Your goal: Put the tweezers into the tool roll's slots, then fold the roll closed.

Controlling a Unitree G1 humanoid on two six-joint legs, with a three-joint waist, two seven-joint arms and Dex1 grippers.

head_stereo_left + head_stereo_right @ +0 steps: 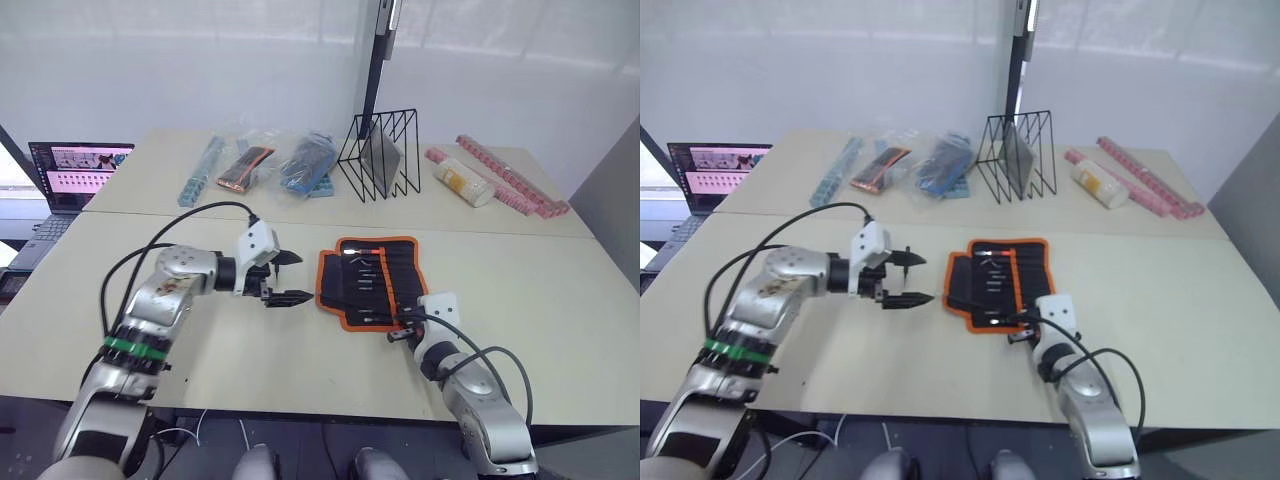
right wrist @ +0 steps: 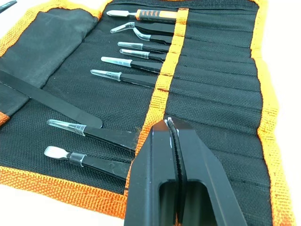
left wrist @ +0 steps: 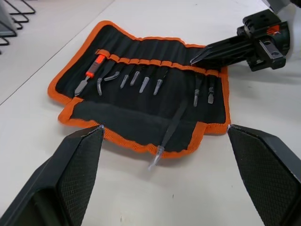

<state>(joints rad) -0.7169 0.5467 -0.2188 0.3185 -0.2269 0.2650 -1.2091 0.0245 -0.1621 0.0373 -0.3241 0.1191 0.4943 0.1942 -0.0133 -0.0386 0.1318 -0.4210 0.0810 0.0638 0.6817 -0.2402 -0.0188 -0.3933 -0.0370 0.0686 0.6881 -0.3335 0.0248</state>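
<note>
Right gripper (image 2: 173, 129): fingers pressed together with nothing between them, tip over the orange slot band at the roll's near edge, probably having just seated a tool.
Left gripper (image 1: 287, 278): fingers spread wide and empty, hanging just off the roll at its 9 o'clock, well placed to grasp the flap.
Loose tweezer (image 3: 172, 128): lies unslotted across the flap, tip past the orange binding.
Slots (image 3: 155, 62): most hold tools.
Tool roll (image 1: 366, 279): lies open and flat on the table (image 1: 560, 290); fold not yet begun.
</note>
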